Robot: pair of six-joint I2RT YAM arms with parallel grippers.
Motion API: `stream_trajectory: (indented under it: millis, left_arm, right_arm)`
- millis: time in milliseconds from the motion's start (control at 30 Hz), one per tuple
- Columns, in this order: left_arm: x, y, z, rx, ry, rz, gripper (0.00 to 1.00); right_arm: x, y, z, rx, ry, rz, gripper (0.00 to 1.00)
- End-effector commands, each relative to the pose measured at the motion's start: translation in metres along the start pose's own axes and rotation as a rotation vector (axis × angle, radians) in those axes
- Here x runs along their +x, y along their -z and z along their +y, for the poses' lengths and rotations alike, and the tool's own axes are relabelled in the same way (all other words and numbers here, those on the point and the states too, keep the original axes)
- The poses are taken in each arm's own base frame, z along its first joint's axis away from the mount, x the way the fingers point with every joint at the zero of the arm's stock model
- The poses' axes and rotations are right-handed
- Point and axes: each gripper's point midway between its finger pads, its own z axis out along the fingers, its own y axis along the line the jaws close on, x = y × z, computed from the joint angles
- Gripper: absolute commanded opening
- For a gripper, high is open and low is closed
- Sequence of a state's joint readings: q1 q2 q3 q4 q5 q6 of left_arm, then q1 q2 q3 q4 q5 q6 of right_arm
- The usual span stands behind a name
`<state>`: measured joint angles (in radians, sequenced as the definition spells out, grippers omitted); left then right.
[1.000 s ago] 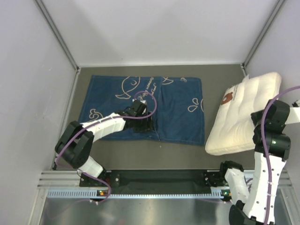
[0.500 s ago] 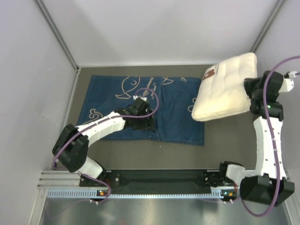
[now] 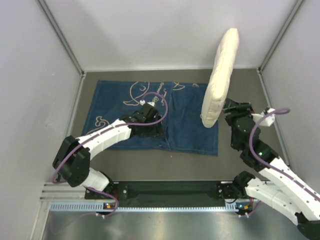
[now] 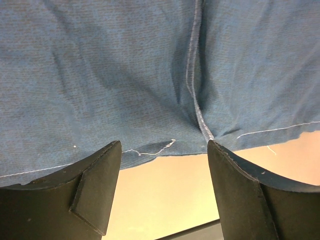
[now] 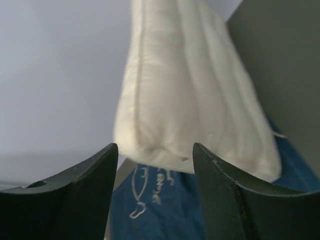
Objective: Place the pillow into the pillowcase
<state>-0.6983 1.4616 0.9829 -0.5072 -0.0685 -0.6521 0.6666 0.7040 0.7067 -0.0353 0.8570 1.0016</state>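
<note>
We've got the pillow [image 3: 219, 80] up on edge, upper right of the top view, long axis running top to bottom, low end over the right edge of the pillowcase [image 3: 190, 127]. Right fingers [image 5: 75, 200] sit just below-right of it, spread, gripping nothing; left fingers [image 4: 92, 192] are spread too, at the near hem.
</note>
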Motion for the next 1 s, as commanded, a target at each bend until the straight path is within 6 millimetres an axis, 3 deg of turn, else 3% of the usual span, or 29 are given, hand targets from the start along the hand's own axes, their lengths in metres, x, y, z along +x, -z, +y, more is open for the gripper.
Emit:
stream_trajectory:
  millis: [0,33,67,133,267,333,400,467,500,567,600,633,733,833,967]
  left_arm:
    - [-0.015,0.006,-0.016,0.053,-0.007,-0.023,0.75]
    - [-0.014,0.004,-0.018,0.062,-0.004,-0.016,0.75]
    - [-0.014,0.001,-0.02,0.063,-0.007,-0.013,0.75]
    - [-0.018,-0.001,-0.02,0.057,-0.011,-0.02,0.75]
    - [-0.031,0.001,-0.027,0.065,-0.016,-0.048,0.76]
    - [-0.044,0.006,-0.034,0.078,-0.024,-0.085,0.79]
    - [-0.068,0.016,-0.05,0.129,-0.046,-0.159,0.98]
    - [-0.092,0.027,-0.069,0.209,-0.084,-0.26,0.98]
    - [-0.12,0.035,-0.089,0.295,-0.094,-0.39,0.98]
    - [-0.13,0.028,-0.109,0.381,-0.146,-0.426,0.99]
    - [-0.149,0.04,-0.13,0.442,-0.158,-0.462,0.99]
    - [-0.149,0.027,-0.138,0.457,-0.152,-0.436,0.99]
    - [-0.17,0.042,-0.175,0.581,-0.136,-0.535,0.99]
    - [-0.172,0.052,-0.188,0.669,-0.117,-0.609,0.99]
    - [-0.164,0.052,-0.193,0.666,-0.155,-0.647,0.99]
  right_arm:
    - [-0.043,0.022,-0.058,0.252,0.029,-0.159,0.63]
    - [-0.049,0.024,-0.053,0.255,0.061,-0.156,0.69]
    - [-0.052,0.025,-0.053,0.26,0.104,-0.153,0.83]
    - [-0.06,0.025,-0.046,0.258,0.236,-0.147,0.99]
    - [-0.062,0.014,-0.017,0.189,0.462,-0.056,1.0]
    - [-0.043,0.007,0.003,0.099,0.521,0.064,1.0]
    - [-0.021,-0.006,0.025,-0.001,0.578,0.198,1.0]
    - [-0.005,-0.015,0.039,-0.054,0.638,0.274,1.0]
    - [0.005,-0.025,0.047,-0.067,0.672,0.308,1.0]
    - [0.006,-0.034,0.046,-0.021,0.672,0.299,1.0]
    - [0.009,-0.037,0.047,-0.024,0.665,0.297,1.0]
    - [0.009,-0.04,0.048,-0.029,0.654,0.294,1.0]
    - [0.015,-0.048,0.051,-0.035,0.639,0.314,1.0]
    - [0.033,-0.053,0.054,-0.056,0.664,0.397,1.0]
    - [0.04,-0.061,0.039,0.029,0.707,0.426,1.0]
